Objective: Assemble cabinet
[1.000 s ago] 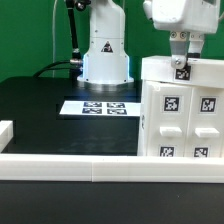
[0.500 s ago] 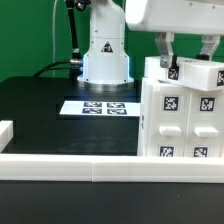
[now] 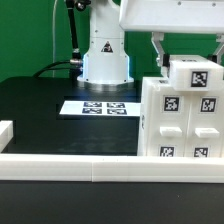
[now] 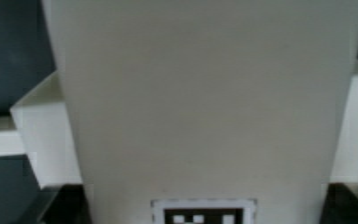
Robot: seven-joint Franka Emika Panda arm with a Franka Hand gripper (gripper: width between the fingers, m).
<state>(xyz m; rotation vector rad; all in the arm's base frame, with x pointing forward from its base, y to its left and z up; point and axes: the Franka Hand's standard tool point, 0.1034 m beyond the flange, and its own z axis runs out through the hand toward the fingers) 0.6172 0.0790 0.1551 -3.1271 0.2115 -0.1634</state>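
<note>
The cabinet box (image 3: 175, 125) is a large white box with square marker tags. It stands on the black table at the exterior view's right. My gripper (image 3: 190, 58) hangs over its top and is shut on a smaller white tagged panel piece (image 3: 196, 76). It holds the piece at the box's upper edge, and I cannot tell whether the piece touches the box. One finger (image 3: 158, 52) shows on each side of the piece. In the wrist view the panel piece (image 4: 202, 100) fills the picture, its tag at the gripper (image 4: 202, 205), with the box (image 4: 34, 115) behind.
The marker board (image 3: 100, 106) lies flat in the middle of the black table. A long low white rail (image 3: 80, 168) runs along the front, with a short arm (image 3: 6, 130) at the exterior view's left. The arm's white base (image 3: 105, 55) stands at the back.
The hand has turned in place and its fingers are still round the panel piece. The piece still stands at the same height on the box top, its tag facing the camera.
</note>
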